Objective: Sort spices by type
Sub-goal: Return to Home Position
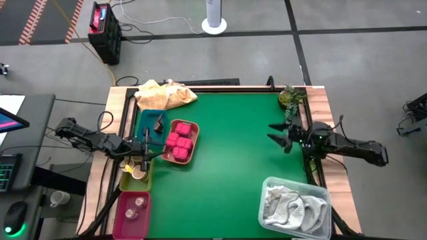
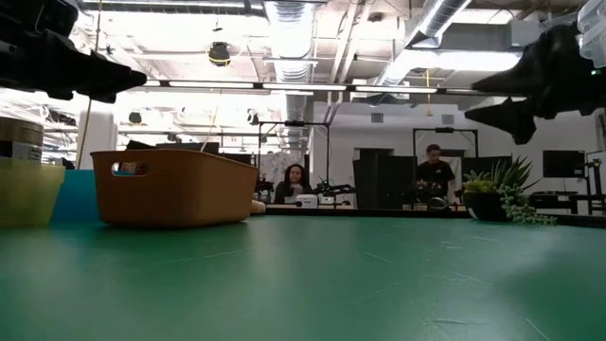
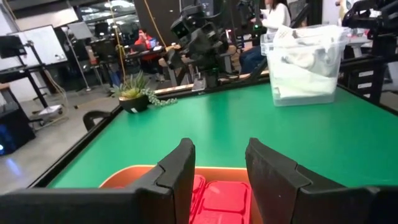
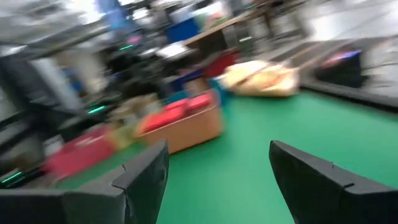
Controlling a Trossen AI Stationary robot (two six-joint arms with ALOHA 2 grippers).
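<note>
Spices (image 1: 180, 142) sit in trays (image 2: 175, 189) on the green table (image 1: 233, 167); left end effector (image 3: 219, 163) and right end effector (image 4: 219, 155) gape.

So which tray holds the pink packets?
The salmon tray, nearest the middle of the table, holds the pink packets; the teal tray, lime tray and magenta tray hold none.

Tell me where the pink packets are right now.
In the high view, the pink packets sit in the salmon tray on the table's left side, beside the teal tray and near the yellow cloth.
</note>
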